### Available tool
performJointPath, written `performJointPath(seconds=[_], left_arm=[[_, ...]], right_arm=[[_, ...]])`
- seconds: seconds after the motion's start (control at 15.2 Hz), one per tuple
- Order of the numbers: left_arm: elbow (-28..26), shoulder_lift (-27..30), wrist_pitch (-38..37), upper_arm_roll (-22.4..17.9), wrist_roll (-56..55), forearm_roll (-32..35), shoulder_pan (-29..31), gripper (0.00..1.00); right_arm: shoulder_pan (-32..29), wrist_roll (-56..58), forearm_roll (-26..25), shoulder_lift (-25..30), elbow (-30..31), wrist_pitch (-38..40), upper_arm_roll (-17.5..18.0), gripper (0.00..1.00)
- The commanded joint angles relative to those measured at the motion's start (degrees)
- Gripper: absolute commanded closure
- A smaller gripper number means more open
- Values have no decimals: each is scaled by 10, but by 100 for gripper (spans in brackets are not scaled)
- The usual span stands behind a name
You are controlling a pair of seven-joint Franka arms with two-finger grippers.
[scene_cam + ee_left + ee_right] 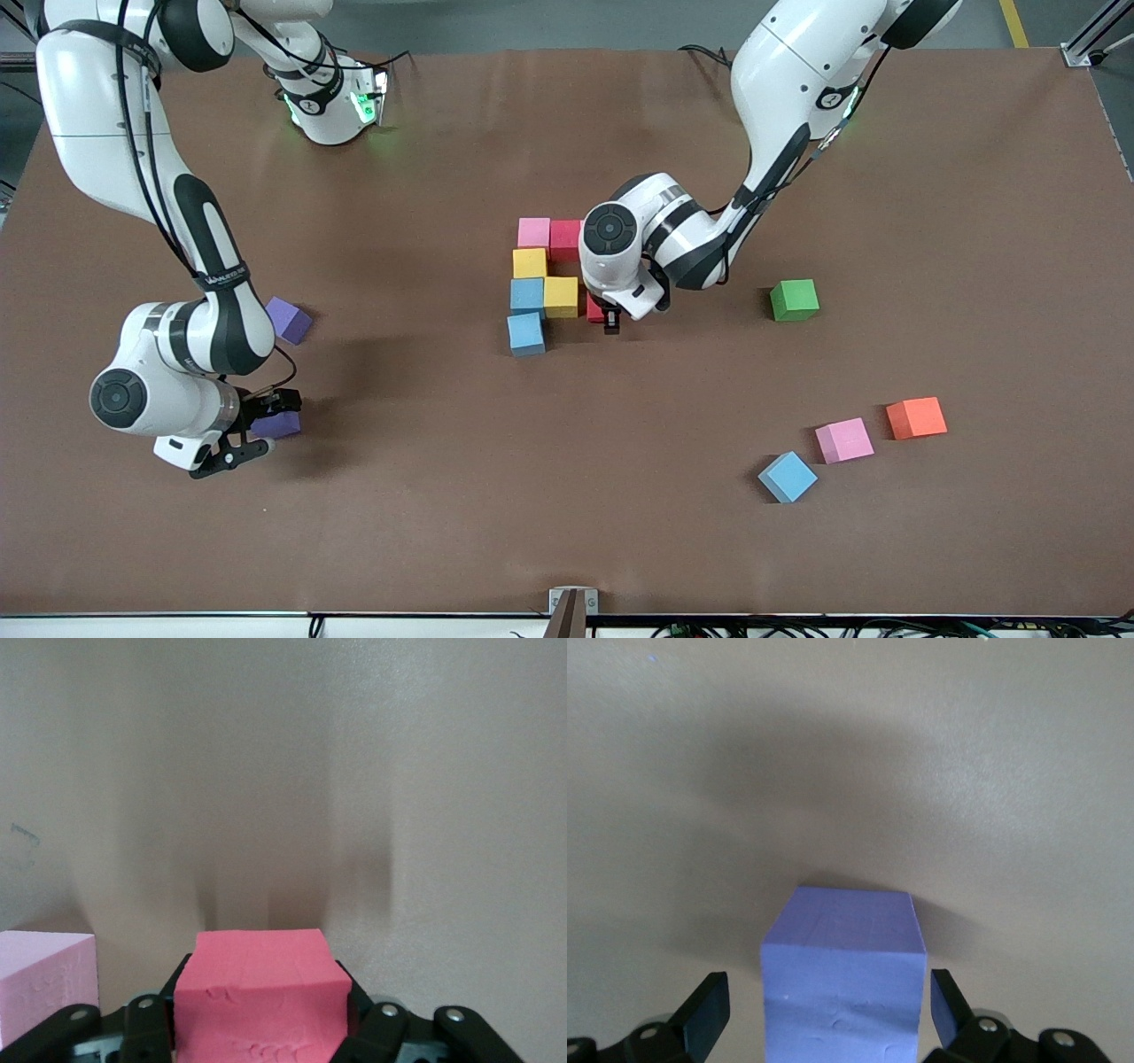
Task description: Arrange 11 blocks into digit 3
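Two purple blocks (289, 319), three light blue (526, 334)

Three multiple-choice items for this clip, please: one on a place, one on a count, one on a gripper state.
1. Where is the left gripper?
A. At the block figure, beside a yellow block
B. Over the green block
C. Over the orange block

2. How many purple blocks show?
A. One
B. Two
C. Three

3. How do the right gripper fingers stand?
A. Shut on a pink block
B. Shut with nothing between them
C. Open, either side of a purple block

Key: 1 A, it grips a red block next to the yellow block. 2 B, one lies loose and another sits at the right gripper. 3 C, gaps show on both sides of the block.
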State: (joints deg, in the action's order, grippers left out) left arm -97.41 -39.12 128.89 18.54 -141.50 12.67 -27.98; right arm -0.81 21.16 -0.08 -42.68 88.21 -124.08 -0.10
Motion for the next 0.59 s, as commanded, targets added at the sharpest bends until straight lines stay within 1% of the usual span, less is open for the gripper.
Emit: performJointPath(seconds=[0.0,0.07,0.13,0.2,0.26,0.33,0.53], left_arm=[[-16,14,12,-5,-9,10,-8,94],[-16,11,13,-5,-9,10,-9,94],[-16,10,13,-5,-9,10,-10,95],[-16,8,14,-5,-9,10,-11,94],[-16,7,15,-5,-8,10,-11,94],[-16,6,16,-5,-8,10,-11,94],[-13,5,24,-5,-8,11,-12,94]], right_arm=[[-16,19,-11,8,25,-16,13,9],[-16,28,-11,8,24,-16,14,25],[-16,30,-11,8,23,-16,14,47],[-16,31,-11,8,21,-16,14,59],[-17,31,-11,8,21,-16,15,69],[-16,31,-11,10,20,-13,17,73],[8,22,-4,16,-12,-4,17,73]])
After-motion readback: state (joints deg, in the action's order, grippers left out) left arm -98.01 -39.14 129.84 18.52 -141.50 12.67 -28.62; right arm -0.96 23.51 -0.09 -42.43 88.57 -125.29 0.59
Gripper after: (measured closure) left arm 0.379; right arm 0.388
